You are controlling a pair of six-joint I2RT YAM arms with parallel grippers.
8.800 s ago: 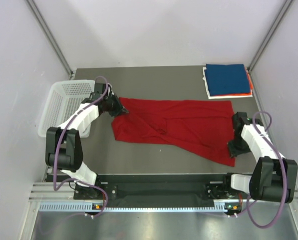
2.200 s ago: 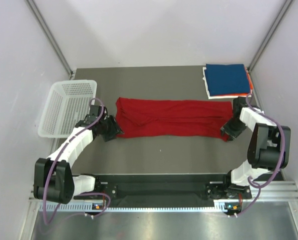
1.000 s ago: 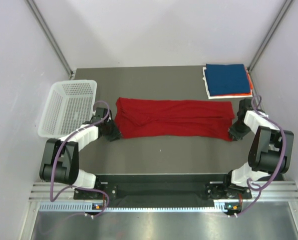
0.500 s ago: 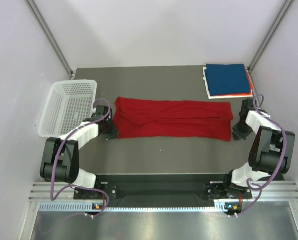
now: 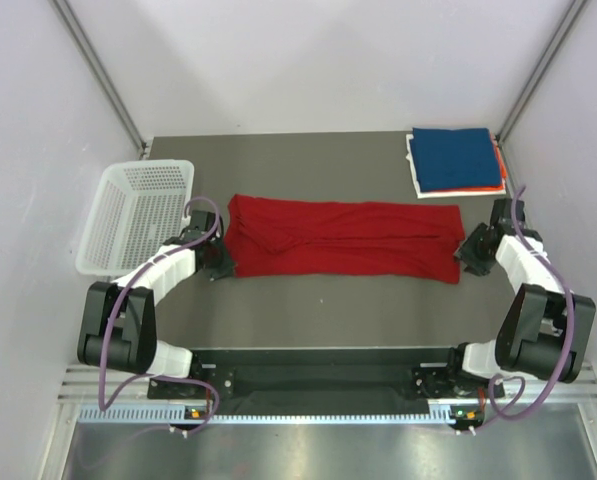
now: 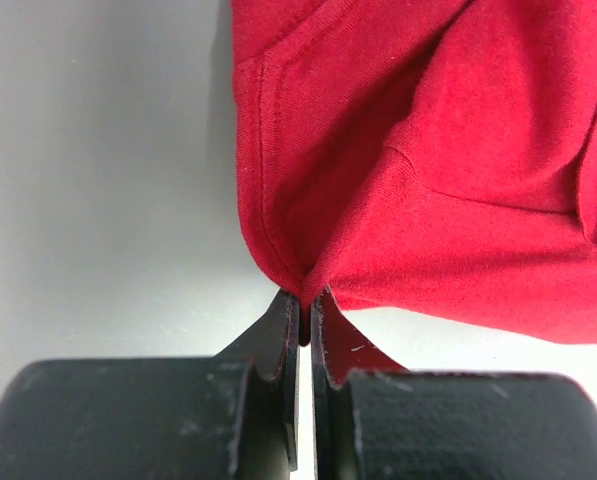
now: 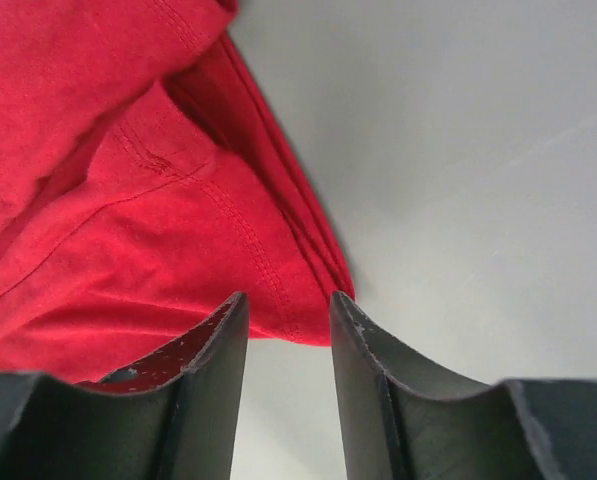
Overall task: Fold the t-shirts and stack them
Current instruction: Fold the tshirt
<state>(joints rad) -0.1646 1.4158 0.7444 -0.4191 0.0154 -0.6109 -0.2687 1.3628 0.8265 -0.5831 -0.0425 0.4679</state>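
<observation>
The red t-shirt (image 5: 343, 238) lies folded into a long band across the middle of the table. My left gripper (image 5: 221, 262) sits at its near left corner and is shut on that corner of the cloth (image 6: 303, 285). At the band's right end my right gripper (image 5: 467, 256) stands open, its two fingers either side of the near right corner (image 7: 303, 315) without pinching it. Folded dark blue (image 5: 458, 158), orange (image 5: 499, 170) and white (image 5: 418, 180) t-shirts make a stack at the far right corner.
A white mesh basket (image 5: 133, 212) stands at the table's left edge, just behind my left arm. Bare grey tabletop (image 5: 308, 165) runs between the red band and the back edge, and another strip lies in front of the band.
My left gripper has closed on the shirt's near left corner. My right gripper shut at the right end, then opened again and shifted slightly.
</observation>
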